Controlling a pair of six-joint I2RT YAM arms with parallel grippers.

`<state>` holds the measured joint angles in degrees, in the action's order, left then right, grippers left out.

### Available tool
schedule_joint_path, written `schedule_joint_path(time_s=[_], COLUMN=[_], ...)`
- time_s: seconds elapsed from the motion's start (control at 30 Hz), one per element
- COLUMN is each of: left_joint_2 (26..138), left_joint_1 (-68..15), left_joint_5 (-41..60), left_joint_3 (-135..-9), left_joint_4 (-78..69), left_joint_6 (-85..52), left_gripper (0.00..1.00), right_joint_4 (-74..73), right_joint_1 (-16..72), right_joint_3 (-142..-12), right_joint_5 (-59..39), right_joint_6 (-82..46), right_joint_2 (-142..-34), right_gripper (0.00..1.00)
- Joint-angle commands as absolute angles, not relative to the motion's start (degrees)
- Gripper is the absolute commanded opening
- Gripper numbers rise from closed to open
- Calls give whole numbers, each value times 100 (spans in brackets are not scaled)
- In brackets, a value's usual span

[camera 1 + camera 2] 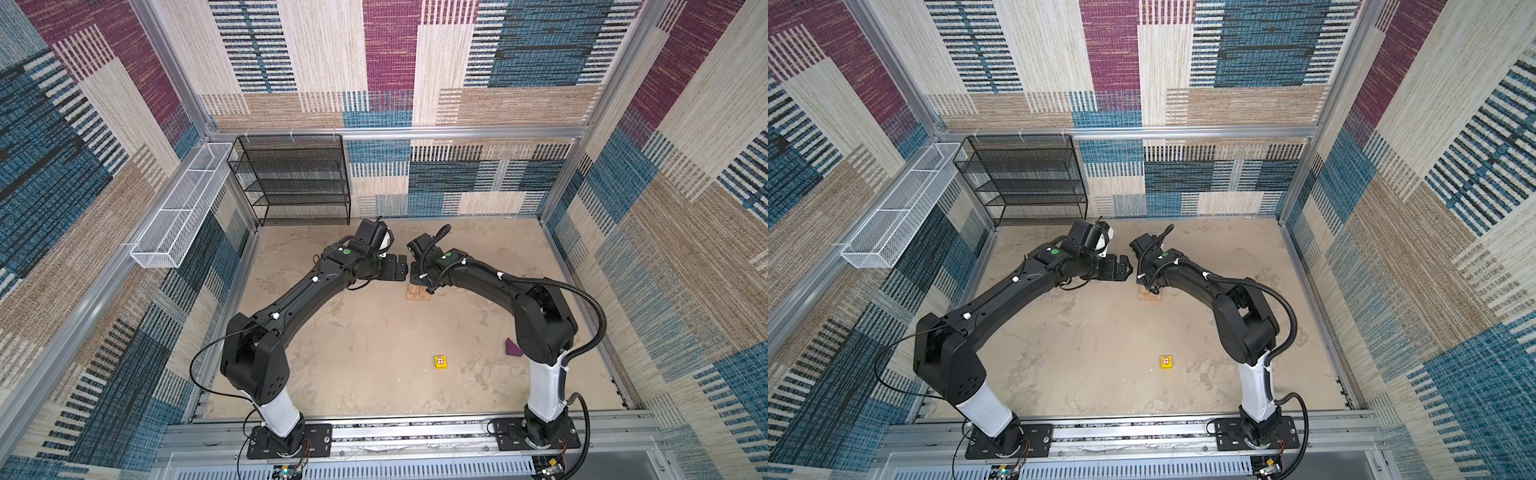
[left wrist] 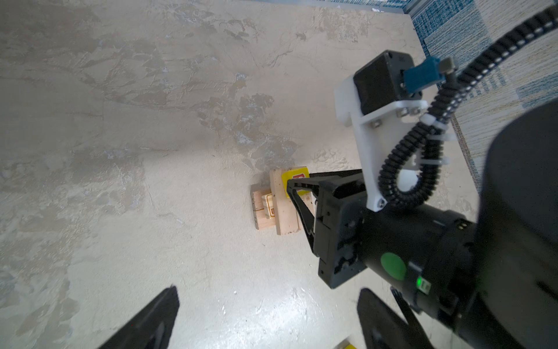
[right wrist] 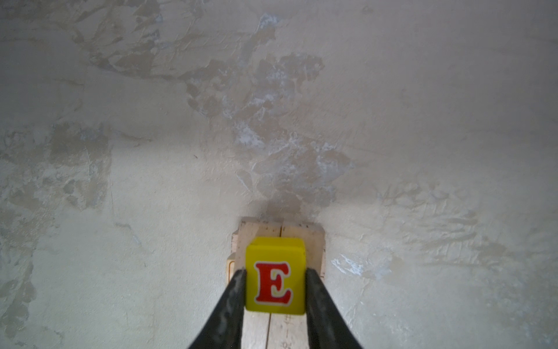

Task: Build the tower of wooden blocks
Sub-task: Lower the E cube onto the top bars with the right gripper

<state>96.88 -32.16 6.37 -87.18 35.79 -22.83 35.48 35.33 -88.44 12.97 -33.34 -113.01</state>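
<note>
The tower's tan planks (image 1: 417, 292) lie crossed in a low stack at mid-table, seen in both top views and mostly hidden there under my right wrist. In the right wrist view my right gripper (image 3: 275, 272) is shut on a yellow cube (image 3: 274, 273) with a red E, both fingers pressed to its sides, right over the planks (image 3: 314, 241). The left wrist view shows that cube (image 2: 294, 178) at the stack's top plank (image 2: 283, 208). My left gripper (image 2: 268, 290) hangs open and empty just left of the stack. A second yellow cube (image 1: 441, 362) lies near the front. The purple wedge (image 1: 513, 348) peeks from behind my right arm.
A black mesh shelf (image 1: 297, 178) stands at the back left against the wall. A white wire basket (image 1: 183, 203) hangs on the left wall. Patterned walls close the table in on three sides, and the two wrists nearly meet above the stack.
</note>
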Motion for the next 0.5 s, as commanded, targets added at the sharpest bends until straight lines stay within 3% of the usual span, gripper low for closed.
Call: schedule_joint_path(time_s=[0.0, 0.47], left_joint_2=[9635, 9565], left_joint_1=[-3209, -3208], left_joint_5=[686, 659], left_joint_3=[-8714, -8702], left_joint_4=[3472, 3464], left_joint_6=[-2391, -2387], left_gripper=[97, 97], right_joint_4=[3517, 3530], right_joint_1=[3542, 3552], right_joint_3=[-8817, -8789], right_joint_5=[1288, 1283], right_joint_6=[-3402, -3528], right_joint_2=[-11240, -11180], right_gripper=[31, 27])
